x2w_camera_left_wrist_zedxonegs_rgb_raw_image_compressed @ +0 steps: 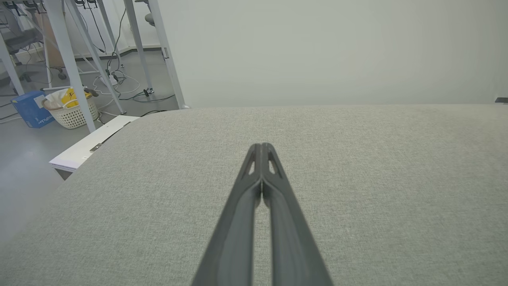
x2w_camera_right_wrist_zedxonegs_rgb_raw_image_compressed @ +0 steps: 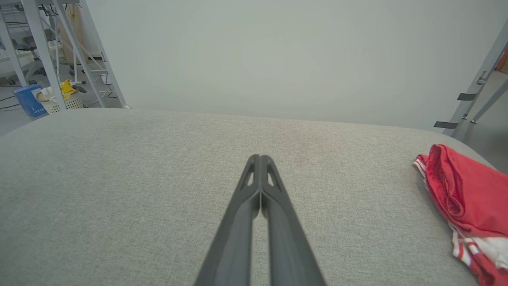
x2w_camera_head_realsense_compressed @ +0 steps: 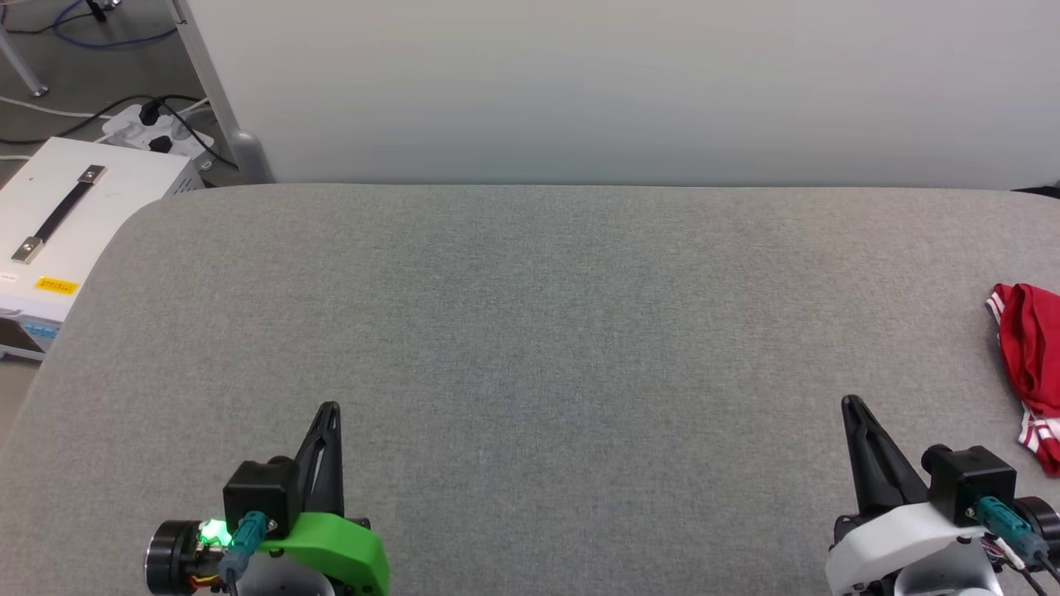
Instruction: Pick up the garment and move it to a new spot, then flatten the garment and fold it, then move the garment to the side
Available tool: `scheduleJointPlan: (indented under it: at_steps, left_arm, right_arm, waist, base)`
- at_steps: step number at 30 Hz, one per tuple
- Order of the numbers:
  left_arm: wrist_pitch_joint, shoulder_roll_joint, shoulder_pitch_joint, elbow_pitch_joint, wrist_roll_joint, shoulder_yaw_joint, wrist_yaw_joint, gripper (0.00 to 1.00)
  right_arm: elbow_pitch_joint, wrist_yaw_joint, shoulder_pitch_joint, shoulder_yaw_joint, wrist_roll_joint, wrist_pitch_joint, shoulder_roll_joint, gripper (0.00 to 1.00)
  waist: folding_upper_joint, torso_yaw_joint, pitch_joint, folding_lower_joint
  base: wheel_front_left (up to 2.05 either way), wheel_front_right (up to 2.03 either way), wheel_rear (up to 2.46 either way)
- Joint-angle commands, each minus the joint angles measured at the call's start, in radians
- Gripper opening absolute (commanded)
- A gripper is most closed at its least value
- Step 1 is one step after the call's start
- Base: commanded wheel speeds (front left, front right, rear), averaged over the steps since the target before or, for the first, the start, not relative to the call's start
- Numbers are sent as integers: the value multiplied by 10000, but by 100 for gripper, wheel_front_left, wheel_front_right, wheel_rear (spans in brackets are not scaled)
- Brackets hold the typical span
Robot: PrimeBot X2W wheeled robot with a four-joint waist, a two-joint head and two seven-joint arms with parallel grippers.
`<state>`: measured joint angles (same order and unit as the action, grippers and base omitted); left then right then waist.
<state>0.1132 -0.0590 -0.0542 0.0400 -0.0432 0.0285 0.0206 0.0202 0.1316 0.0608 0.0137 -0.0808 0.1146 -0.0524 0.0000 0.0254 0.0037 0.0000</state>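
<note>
Garment (x2w_camera_head_realsense_compressed: pixel 1029 356) bunched, table (x2w_camera_head_realsense_compressed: pixel 530 331) right edge

A broad grey fabric-covered table (x2w_camera_head_realsense_compressed: pixel 530 314) with rounded corners meets a pale blank wall panel (x2w_camera_head_realsense_compressed: pixel 580 83) at its far edge, and off its far left corner stand a white metal box with a black strap handle (x2w_camera_head_realsense_compressed: pixel 108 199), a white power strip (x2w_camera_head_realsense_compressed: pixel 157 132), a white woven basket (x2w_camera_left_wrist_zedxonegs_rgb_raw_image_compressed: pixel 71 113) and a blue carton (x2w_camera_left_wrist_zedxonegs_rgb_raw_image_compressed: pixel 29 109).

You get bright, even light in all three pictures, maybe from lamps up above. Shadows on the grey table (x2w_camera_head_realsense_compressed: pixel 530 331) are very faint. Your wrist pictures bend at the edges, and the left claw (x2w_camera_left_wrist_zedxonegs_rgb_raw_image_compressed: pixel 262 149) and right claw (x2w_camera_right_wrist_zedxonegs_rgb_raw_image_compressed: pixel 260 159) look soft up close.
</note>
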Motion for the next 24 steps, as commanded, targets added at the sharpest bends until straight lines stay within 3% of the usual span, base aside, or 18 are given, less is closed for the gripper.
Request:
scheduleJointPlan:
  at_steps: [1, 24]
  left_arm:
    - [-48, 48, 240, -74, 85, -34, -68, 0]
    - [-510, 65, 369, -213, 233, -141, -127, 0]
  right_arm:
    - [-65, -5, -160, -19, 150, -58, 11, 0]
    - [-123, -7, -351, -69, 430, -521, 16, 0]
  waist:
    - [0, -7, -1, 0]
    - [0, -112, -16, 0]
  base:
    - [0, 0, 0]
    - [0, 0, 0]
